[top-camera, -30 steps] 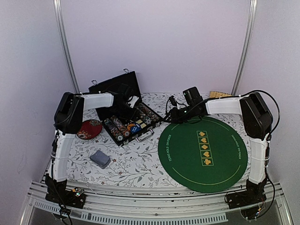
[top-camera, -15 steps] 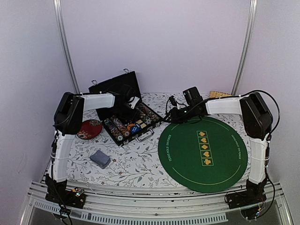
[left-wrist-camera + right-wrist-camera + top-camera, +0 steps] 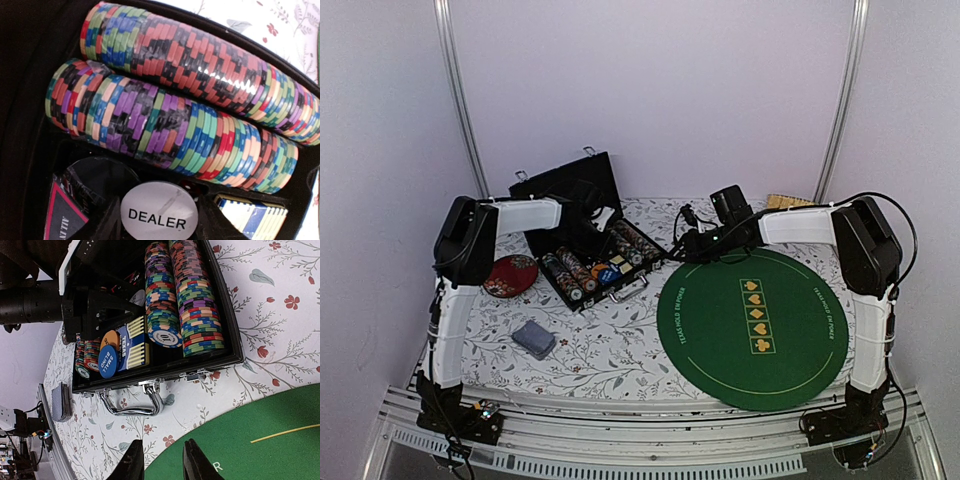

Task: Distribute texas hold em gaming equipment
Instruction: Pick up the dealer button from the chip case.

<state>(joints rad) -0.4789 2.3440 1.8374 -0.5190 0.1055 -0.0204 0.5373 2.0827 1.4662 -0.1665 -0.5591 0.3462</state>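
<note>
In the left wrist view, two rows of striped poker chips [image 3: 200, 70] lie in the black case. Below them sits a white DEALER button [image 3: 159, 215], and my left gripper [image 3: 159, 224] has a finger at each side of it. A boxed card deck [image 3: 252, 217] lies to its right. In the right wrist view the case [image 3: 150, 371] also holds a blue SMALL BLIND button [image 3: 107, 361] and an orange button [image 3: 109, 339]. My right gripper [image 3: 164, 460] hangs open and empty over the edge of the green mat [image 3: 250, 445].
The open case [image 3: 572, 185] stands at the back left, with a dark-red dish [image 3: 510, 275] to its left. A grey-blue card stack [image 3: 533, 338] lies on the floral cloth in front. The round green mat [image 3: 800, 340] covers the right half. The case's chrome handle [image 3: 135, 402] faces the mat.
My left gripper has shifted slightly inside the case. The right arm has not moved.
</note>
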